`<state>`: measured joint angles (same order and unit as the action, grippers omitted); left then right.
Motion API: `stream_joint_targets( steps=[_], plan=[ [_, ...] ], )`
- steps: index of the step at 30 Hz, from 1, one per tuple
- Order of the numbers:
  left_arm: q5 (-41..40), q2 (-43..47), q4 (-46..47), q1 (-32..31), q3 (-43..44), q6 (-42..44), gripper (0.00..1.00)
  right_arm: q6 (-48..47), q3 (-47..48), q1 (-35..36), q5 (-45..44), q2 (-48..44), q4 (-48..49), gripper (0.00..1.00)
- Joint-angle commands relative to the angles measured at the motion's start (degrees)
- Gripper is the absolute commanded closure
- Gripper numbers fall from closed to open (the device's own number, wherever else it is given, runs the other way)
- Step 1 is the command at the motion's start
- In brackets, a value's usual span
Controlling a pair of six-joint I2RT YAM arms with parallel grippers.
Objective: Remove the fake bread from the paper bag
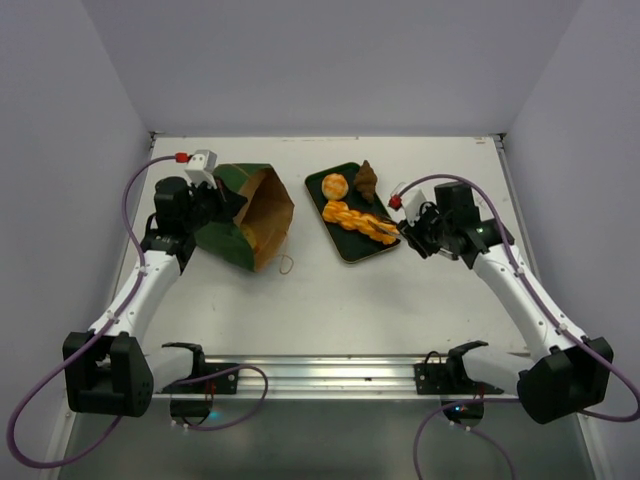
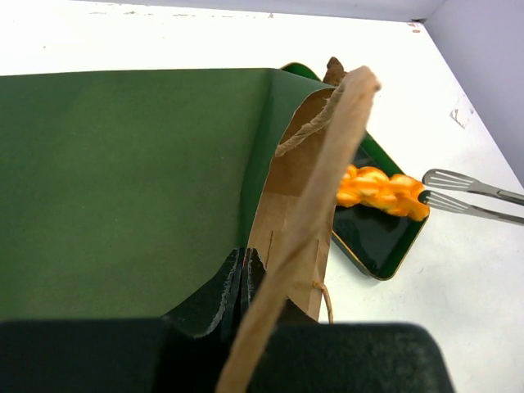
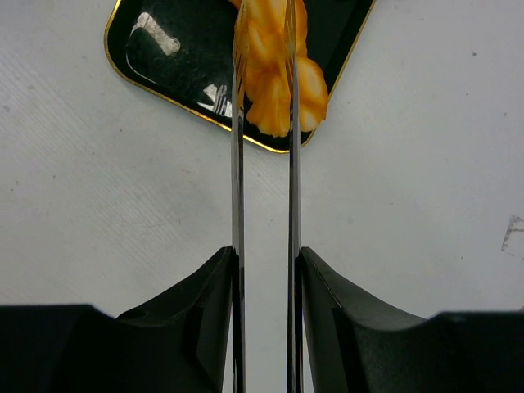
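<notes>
The paper bag [image 1: 250,215] lies on its side, dark green outside, its brown mouth facing right. My left gripper [image 1: 215,195] is shut on its rim, as the left wrist view shows [image 2: 242,270]. The inside of the bag [image 2: 123,180] is hidden there. A twisted orange bread [image 1: 358,222], a round bun [image 1: 335,185] and a dark brown pointed piece [image 1: 366,178] lie on the dark green tray [image 1: 350,258]. My right gripper [image 3: 266,254] holds metal tongs [image 3: 237,164], whose tips straddle the near end of the twisted bread [image 3: 270,65].
The tray [image 3: 164,57] sits right of the bag, at the table's centre back. A tan cord handle [image 1: 287,265] lies on the table in front of the bag's mouth. Grey walls close in the table on the left, back and right.
</notes>
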<state>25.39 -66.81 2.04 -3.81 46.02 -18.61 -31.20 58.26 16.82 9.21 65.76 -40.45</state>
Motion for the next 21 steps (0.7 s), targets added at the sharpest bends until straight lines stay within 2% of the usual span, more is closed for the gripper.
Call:
stream_joint_targets(
  steps=[1,6,9,14,19,21],
  plan=[
    [2.3,1.06,2.79,0.3,-0.23,1.47,1.0,0.88,2.82,-0.21,3.35,1.3,0.9,0.59],
    [3.26,0.71,2.88,0.12,-0.05,1.65,1.0,0.53,3.17,-0.21,4.84,1.92,0.9,0.6],
    [4.32,0.54,2.97,-0.4,0.03,2.61,1.0,0.0,4.75,-0.21,8.8,2.09,-0.15,0.61],
    [4.94,0.54,2.88,-1.98,-0.49,5.25,1.0,-3.95,10.64,0.4,21.87,3.06,-4.28,0.62],
    [5.2,0.89,2.7,-2.25,-1.19,7.18,1.0,-4.84,18.11,7.07,26.12,5.43,-7.89,0.62],
    [5.37,0.71,2.61,-2.34,-0.84,7.36,1.0,-4.22,20.21,13.39,23.93,6.31,-7.72,0.63]
  ],
)
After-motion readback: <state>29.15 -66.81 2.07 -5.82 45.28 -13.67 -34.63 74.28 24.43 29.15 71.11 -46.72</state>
